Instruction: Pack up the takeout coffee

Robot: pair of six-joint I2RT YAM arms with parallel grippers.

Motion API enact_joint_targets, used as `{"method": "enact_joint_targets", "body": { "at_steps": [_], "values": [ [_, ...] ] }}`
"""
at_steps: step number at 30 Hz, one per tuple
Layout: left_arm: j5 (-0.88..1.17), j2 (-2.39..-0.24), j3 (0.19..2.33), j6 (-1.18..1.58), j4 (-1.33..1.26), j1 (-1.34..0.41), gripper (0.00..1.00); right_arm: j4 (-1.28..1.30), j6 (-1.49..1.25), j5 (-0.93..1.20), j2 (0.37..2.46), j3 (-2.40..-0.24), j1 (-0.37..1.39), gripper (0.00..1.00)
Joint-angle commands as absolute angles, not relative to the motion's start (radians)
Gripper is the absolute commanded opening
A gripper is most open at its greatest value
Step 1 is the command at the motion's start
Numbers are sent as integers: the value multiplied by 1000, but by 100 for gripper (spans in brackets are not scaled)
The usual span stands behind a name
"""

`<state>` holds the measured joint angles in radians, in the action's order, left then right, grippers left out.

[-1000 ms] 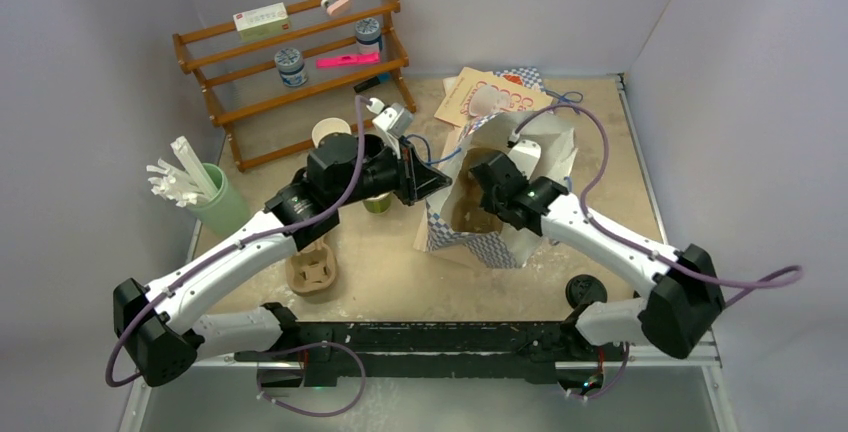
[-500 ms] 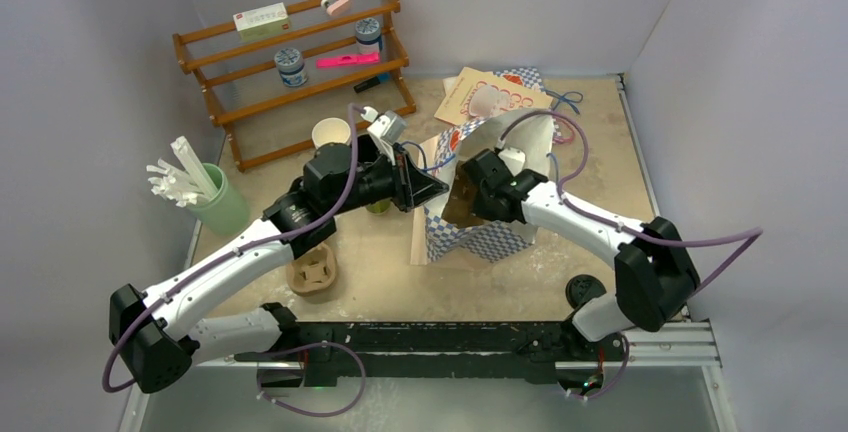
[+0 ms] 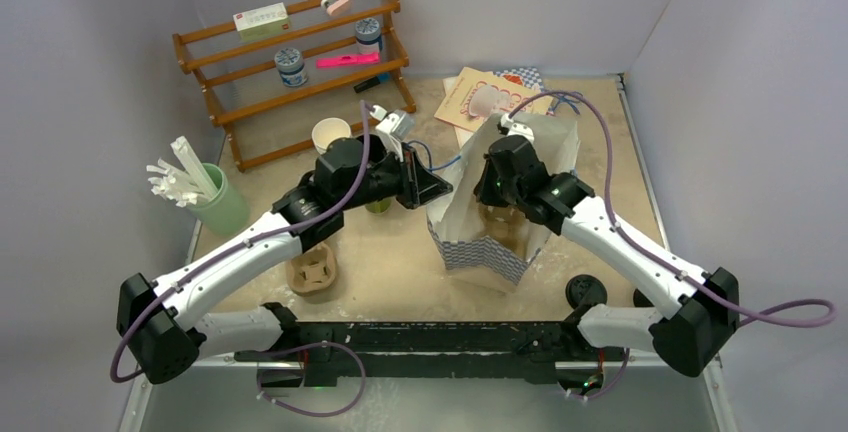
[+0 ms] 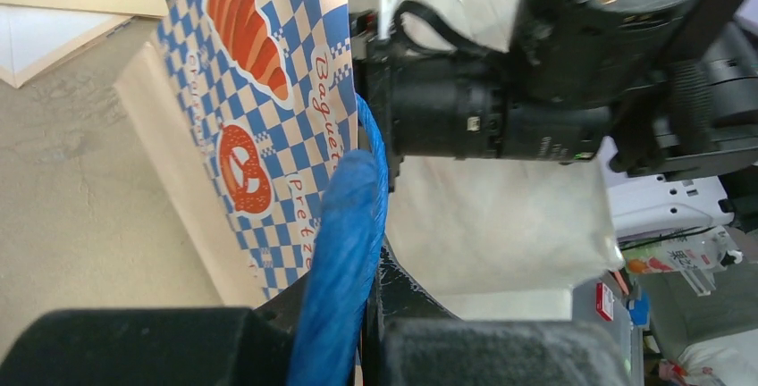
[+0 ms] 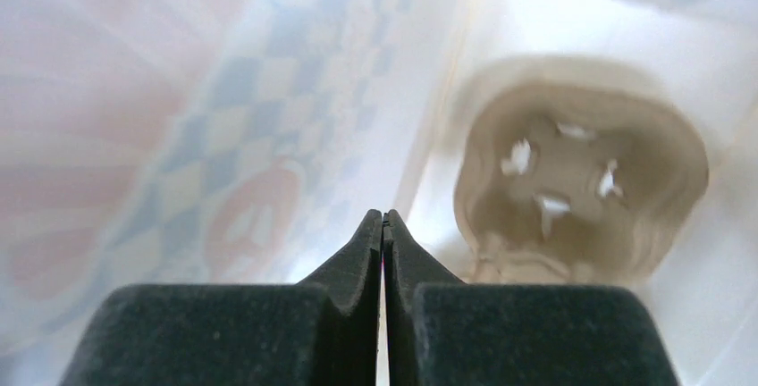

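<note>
A blue-and-white checked paper bag point(image 3: 487, 252) stands upright mid-table, mouth up. My left gripper point(image 3: 440, 180) is at its left rim, shut on the bag's blue twisted handle point(image 4: 344, 243). My right gripper point(image 3: 497, 192) reaches down into the mouth, shut and empty point(image 5: 384, 218). Below it, on the bag's floor, lies a beige cardboard cup carrier point(image 5: 581, 180). The takeout coffee point(image 3: 583, 290) shows only as a small round black shape by the right arm's base, outside the bag; from above I cannot tell cup from lid.
A second cardboard carrier point(image 3: 312, 272) lies front left. A green cup point(image 3: 218, 207) holds white straws. A white cup point(image 3: 331, 134) and wooden shelf point(image 3: 300, 72) stand at the back left. Flat printed bags point(image 3: 490, 97) lie behind the standing bag.
The bag has stayed upright. My right gripper has swung to point down into its mouth. My left gripper has kept hold of the handle, shifting slightly.
</note>
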<state>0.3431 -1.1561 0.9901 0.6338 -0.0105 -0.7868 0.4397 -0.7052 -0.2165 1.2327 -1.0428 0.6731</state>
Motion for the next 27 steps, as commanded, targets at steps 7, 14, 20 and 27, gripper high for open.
{"method": "enact_joint_targets", "body": {
  "at_steps": [7, 14, 20, 27],
  "values": [
    [302, -1233, 1173, 670, 179, -790, 0, 607, -586, -307, 1163, -1190, 672, 20],
    [301, -1261, 1211, 714, 258, -791, 0, 612, -524, -250, 1125, -1241, 672, 45],
    [251, -1332, 1328, 737, 444, -790, 16, 580, -402, -162, 1097, -1376, 672, 77],
    [164, -1308, 1418, 735, 569, -790, 71, 730, -394, -290, 1157, -1590, 672, 79]
  ]
}}
